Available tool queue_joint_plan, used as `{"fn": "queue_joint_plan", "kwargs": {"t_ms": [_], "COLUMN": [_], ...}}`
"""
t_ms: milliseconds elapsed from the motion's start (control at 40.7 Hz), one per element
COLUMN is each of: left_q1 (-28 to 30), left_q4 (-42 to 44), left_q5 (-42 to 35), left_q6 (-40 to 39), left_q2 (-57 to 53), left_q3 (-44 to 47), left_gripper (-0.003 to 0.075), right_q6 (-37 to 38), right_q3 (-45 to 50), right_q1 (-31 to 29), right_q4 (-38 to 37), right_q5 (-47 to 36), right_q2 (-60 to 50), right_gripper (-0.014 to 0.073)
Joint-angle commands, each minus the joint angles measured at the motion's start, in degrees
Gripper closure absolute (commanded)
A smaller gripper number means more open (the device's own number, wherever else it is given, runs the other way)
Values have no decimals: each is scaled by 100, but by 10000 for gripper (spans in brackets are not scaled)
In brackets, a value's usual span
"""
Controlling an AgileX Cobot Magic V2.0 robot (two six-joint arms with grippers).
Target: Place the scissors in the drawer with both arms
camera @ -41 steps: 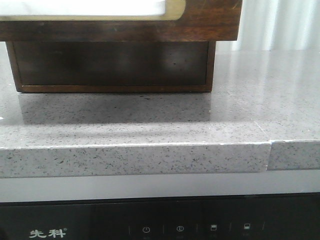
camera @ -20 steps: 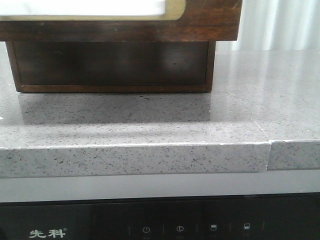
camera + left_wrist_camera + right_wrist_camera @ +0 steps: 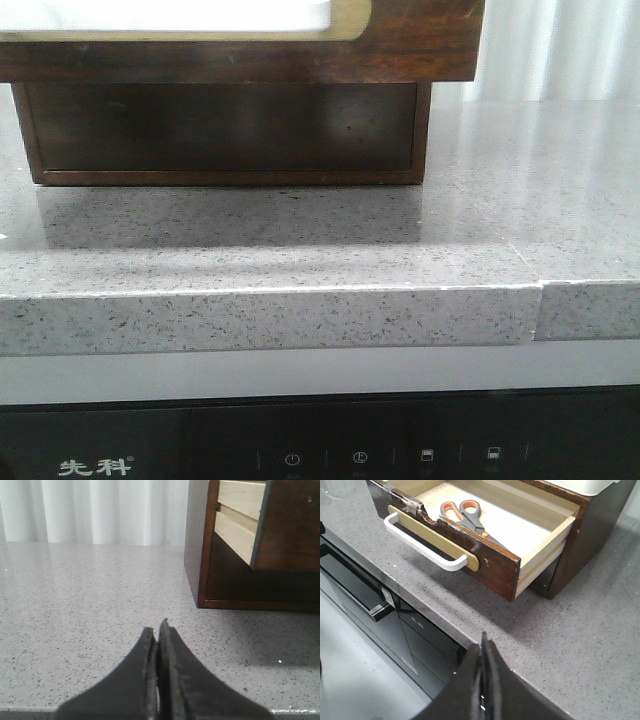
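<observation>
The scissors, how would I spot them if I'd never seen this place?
Find the dark-brown wooden cabinet on the speckled grey countertop; its drawer is pulled open, with a white handle on the front. The scissors lie flat on the pale wood floor inside. They are the only thing visible in the drawer: dark grey handles with orange-lined finger loops.

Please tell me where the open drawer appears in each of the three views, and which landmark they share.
Front view: drawer along the top edge, seen from its front.
Left wrist view: drawer at upper right, seen side-on, pulled out of the cabinet.
Right wrist view: drawer at top centre, open, scissors inside.
Shared landmark: grey speckled counter.
</observation>
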Motion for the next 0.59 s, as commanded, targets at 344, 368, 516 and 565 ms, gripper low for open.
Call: {"fn": "queue_joint_plan", "kwargs": {"t_ms": [344, 368, 516, 565], "left_q1": [-38, -38, -54, -93], "left_q4": [7, 7, 7, 7], "left_q5": [-774, -813, -847, -847], "left_q6": [-81, -81, -81, -81], "left_q2": [-113, -113, -113, -113], "left_q3": [135, 135, 135, 135], "left_gripper": [741, 741, 741, 741], "right_q6": [-16, -16, -16, -16], "right_q3": [-108, -108, -108, -108], "right_q1": [-24, -24, -24, -24], "right_q4": [8, 8, 8, 8], "right_q5": [-419, -419, -419, -419], "right_q2": [43, 43, 43, 43], "right_gripper": [710, 710, 710, 710]}}
